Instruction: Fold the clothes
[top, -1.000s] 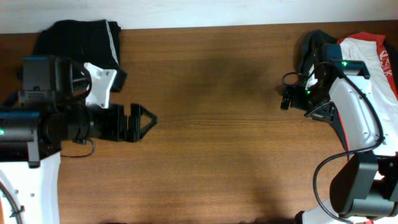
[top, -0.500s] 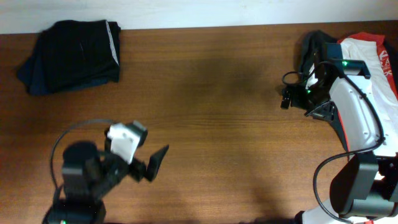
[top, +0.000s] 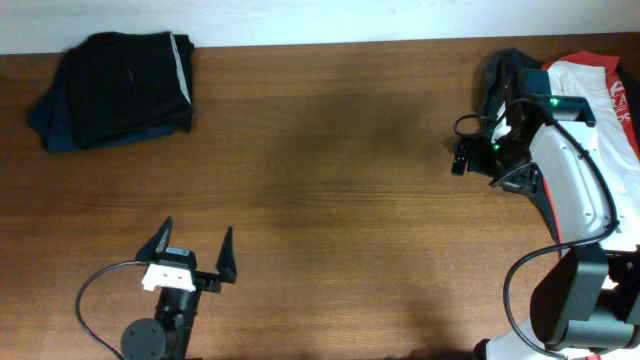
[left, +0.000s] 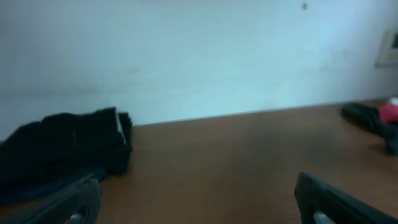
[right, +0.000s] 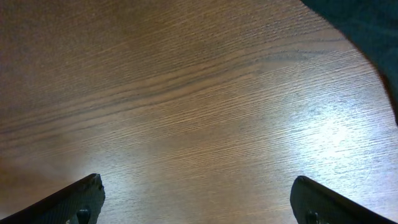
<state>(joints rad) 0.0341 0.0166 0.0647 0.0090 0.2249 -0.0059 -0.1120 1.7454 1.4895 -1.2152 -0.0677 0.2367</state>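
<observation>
A folded black garment (top: 115, 88) lies at the table's far left corner; it also shows in the left wrist view (left: 62, 149). A heap of unfolded clothes, dark, white and red (top: 590, 85), lies at the far right, partly under my right arm. My left gripper (top: 192, 252) is open and empty near the front left edge, pointing toward the back. My right gripper (top: 460, 158) hangs over bare wood just left of the heap; its jaws (right: 199, 202) are open and empty. A dark cloth edge (right: 367, 31) shows at the top right of the right wrist view.
The brown wooden table (top: 330, 180) spans the view, with a white wall (left: 199, 56) along its far edge. My right arm's white body (top: 575, 190) runs down the right side.
My left arm has swung away from the black garment to the table's front edge, and its gripper now points toward the back. The right arm has not moved.
</observation>
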